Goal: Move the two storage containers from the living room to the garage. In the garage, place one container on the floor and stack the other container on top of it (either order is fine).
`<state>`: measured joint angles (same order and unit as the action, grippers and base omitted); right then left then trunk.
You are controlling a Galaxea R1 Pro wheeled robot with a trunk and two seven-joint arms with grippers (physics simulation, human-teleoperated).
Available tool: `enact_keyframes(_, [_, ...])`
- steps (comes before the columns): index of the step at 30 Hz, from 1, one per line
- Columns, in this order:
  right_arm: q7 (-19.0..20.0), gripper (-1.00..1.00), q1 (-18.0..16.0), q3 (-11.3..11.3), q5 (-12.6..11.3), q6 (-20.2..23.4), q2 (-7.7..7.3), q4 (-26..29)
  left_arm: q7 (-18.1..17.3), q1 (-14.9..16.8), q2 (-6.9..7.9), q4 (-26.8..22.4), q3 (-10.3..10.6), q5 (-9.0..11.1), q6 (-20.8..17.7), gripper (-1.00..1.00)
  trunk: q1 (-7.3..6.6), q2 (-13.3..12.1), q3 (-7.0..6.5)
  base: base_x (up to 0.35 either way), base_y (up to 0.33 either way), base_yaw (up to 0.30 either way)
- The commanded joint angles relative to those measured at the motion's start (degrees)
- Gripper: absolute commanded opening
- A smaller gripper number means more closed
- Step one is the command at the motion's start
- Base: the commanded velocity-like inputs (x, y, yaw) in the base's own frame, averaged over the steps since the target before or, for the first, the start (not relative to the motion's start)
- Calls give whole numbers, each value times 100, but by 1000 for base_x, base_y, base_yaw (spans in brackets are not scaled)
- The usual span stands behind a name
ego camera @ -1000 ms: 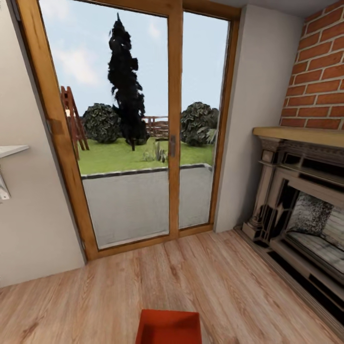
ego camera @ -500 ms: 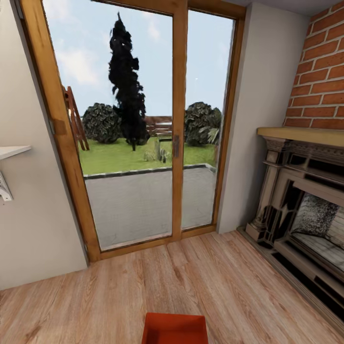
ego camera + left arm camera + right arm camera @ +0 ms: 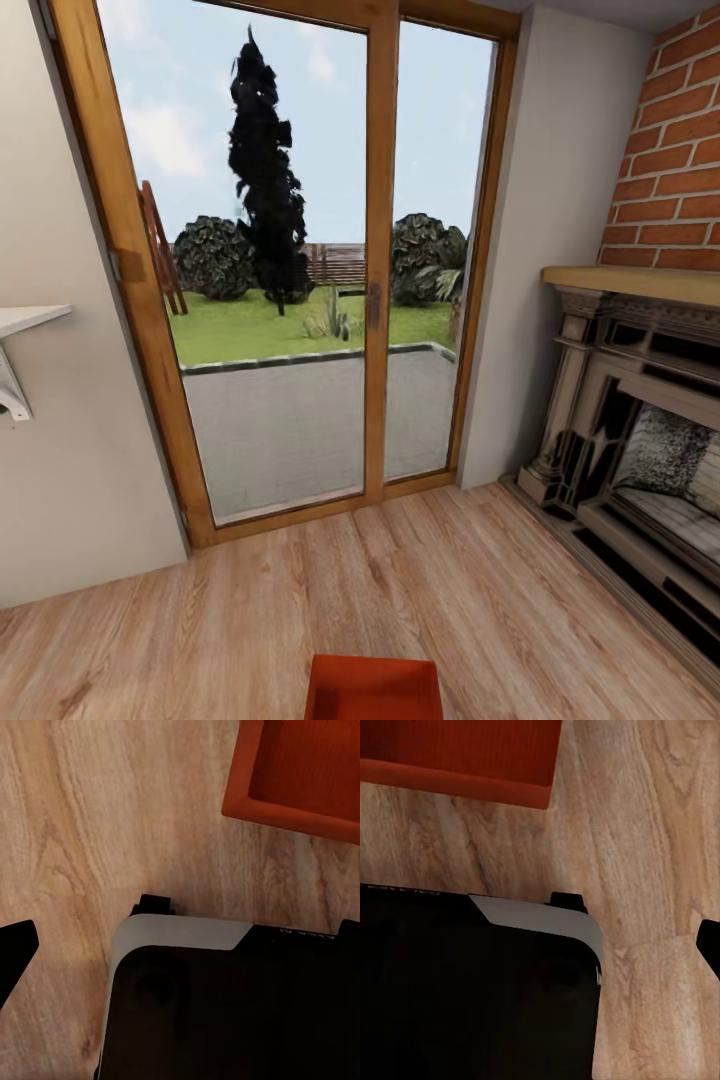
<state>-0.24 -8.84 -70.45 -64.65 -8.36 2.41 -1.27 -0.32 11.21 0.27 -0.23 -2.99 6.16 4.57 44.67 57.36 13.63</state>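
1. An orange-red storage container [image 3: 373, 687] sits on the light wood plank floor [image 3: 250, 620] of the living room, just ahead of the robot's base [image 3: 225, 997], facing the glass doors [image 3: 290, 270].
2. It looks stiff, light and empty (judged from its thin ribbed walls); the opposite rims seem the best hold, one gripper each.
3. It stands upright, mouth up; its long axis cannot be told, the bin being cropped.
4. Neither gripper's finger opening can be told.

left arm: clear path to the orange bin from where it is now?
Probably yes. The bin sits open-topped on bare wood floor just ahead of the robot's base, with nothing between; the arm would have to come down to it.
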Motion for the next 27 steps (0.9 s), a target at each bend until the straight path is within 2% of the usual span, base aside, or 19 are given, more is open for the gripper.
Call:
enact_keyframes(1, [-2, 100, -4, -50, -39, -17, 6, -13, -3, 4, 0, 6, -25, 34, 17, 100, 0, 5, 7, 0, 0, -24])
enact_keyframes(9, [-2, 100, -4, -40, -40, -17, 6, -13, -3, 4, 0, 6, -23, 34, 17, 100, 0, 5, 7, 0, 0, -120])
enact_keyframes(27, [-2, 100, -4, -60, -22, -17, 8, -13, -3, 4, 0, 6, -25, 34, 17, 100, 0, 5, 7, 0, 0, -4])
